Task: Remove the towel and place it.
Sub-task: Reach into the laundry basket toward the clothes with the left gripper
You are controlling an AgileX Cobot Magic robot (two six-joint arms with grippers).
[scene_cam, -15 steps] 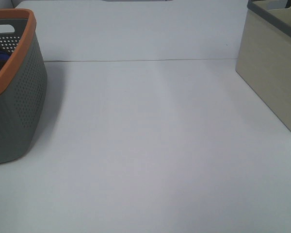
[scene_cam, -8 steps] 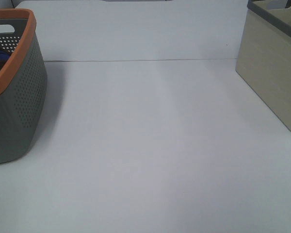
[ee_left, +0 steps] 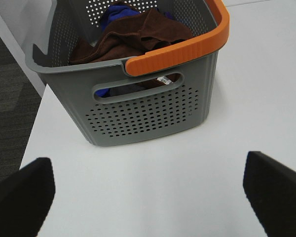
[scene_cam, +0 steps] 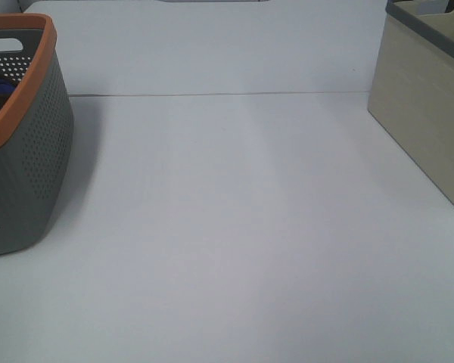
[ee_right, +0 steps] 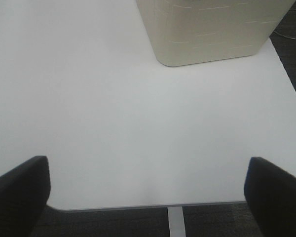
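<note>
- At the desk's [scene_cam: 234, 227] left edge sits the basket [scene_cam: 30, 166], grey mesh with an orange rim. Its open top faces up, so a reach from above looks the plain way in.
- Inside it the towel [ee_left: 138, 37], brown and crumpled, lies on top of the heap, with a blue cloth [ee_left: 114, 15] behind and under it. Being topmost, it should lift out first, I judge, though its folds may drag the blue cloth along.
- Just short of the basket's near wall, the left gripper [ee_left: 148, 195] hangs over the desk, spread wide and grasping nothing. I read this as a ready pose ahead of the reach, so the task is not yet begun.
- Between basket and bin runs a broad stretch of desk, a likely spot to lay the towel, though the task names no place.
- Over the desk's near edge the right gripper [ee_right: 148, 195] is likewise released and holds nothing, well apart from the bin [ee_right: 212, 34]; it seems parked out of the way.
- At the far right stands the beige bin [scene_cam: 420, 128].
- Hidden or unclear:
  - The high view shows neither arm.
  - The high view cuts off the basket, and only a blue scrap and a bit of the brown towel show inside it there.
  - The bin is cropped in both views, so its inside is unseen.
  - Each wrist view shows only 2 dark, blurred finger ends.
  - How much towel lies buried I cannot tell.
  - Which cloth owns the white tag [ee_left: 163, 79] seen through the handle slot I cannot tell either.
</note>
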